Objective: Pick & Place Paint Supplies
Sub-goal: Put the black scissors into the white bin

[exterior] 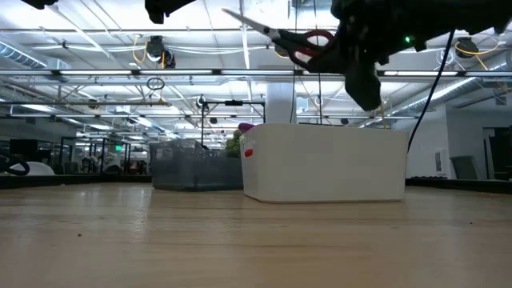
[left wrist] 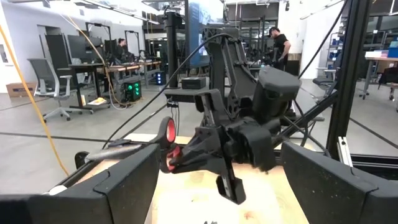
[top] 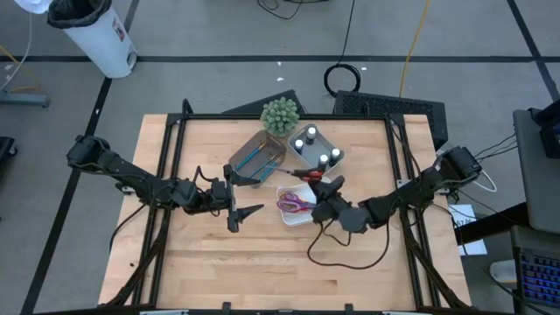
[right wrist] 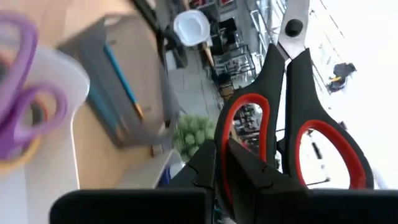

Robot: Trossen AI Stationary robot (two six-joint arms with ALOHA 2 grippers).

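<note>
My right gripper [top: 325, 185] is shut on red-handled scissors [top: 302, 174] and holds them in the air above the white tray [exterior: 324, 160]. Purple-handled scissors [top: 296, 204] lie inside that tray. Blue brushes [top: 256, 156] lie in the see-through grey tray [top: 236, 162]. White-capped bottles [top: 311, 136] stand in the pale grey tray [top: 335, 144]. My left gripper [top: 248, 216] waits open above the table, left of the white tray, touching nothing. My right gripper pinches the red scissors at their handle end, by one black-and-red finger loop [right wrist: 239, 140], between its two fingers [right wrist: 208, 165]. The fingers come roughly level from the table's right side. The scissors are lifted clear, blades [left wrist: 118, 151] shut and pointing toward the table's left.
A round green plant [top: 280, 115] stands at the far edge, behind the see-through grey tray. The three trays crowd the far middle of the table. Bare wood [top: 262, 271] lies toward the near edge. A black cable [top: 346, 258] loops on the table by the right arm.
</note>
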